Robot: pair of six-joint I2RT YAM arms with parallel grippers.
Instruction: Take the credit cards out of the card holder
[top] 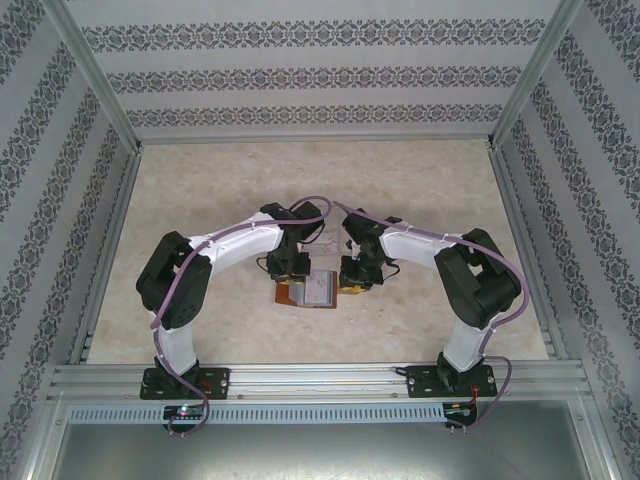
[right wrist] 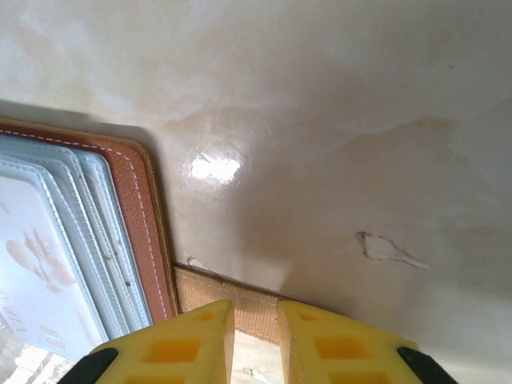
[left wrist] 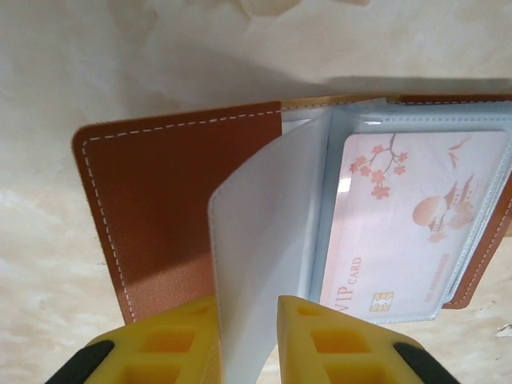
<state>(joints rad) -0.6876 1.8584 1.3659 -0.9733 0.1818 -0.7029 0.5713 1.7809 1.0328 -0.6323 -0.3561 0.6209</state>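
Observation:
The brown leather card holder (top: pixel 300 294) lies open on the marble tabletop between the two arms. In the left wrist view its bare brown inner cover (left wrist: pixel 176 200) is on the left and its clear sleeves are on the right. The top sleeve holds a pale credit card (left wrist: pixel 408 216) with pink blossom print and "VIP CARD". My left gripper (left wrist: pixel 248 308) (top: pixel 292 272) is closing on a blank white sheet (left wrist: pixel 264 208) standing up from the spine; card or sleeve page, I cannot tell. My right gripper (right wrist: pixel 254 306) (top: pixel 352 280) hovers over the tan snap tab (right wrist: pixel 200 288), its jaws narrowly apart and pinching nothing.
Aluminium rails and patterned walls fence the table (top: pixel 200 180) on three sides. A small pale flat thing (top: pixel 327 238) lies just behind the grippers. Bare marble stretches right of the wallet's stitched edge (right wrist: pixel 148 208).

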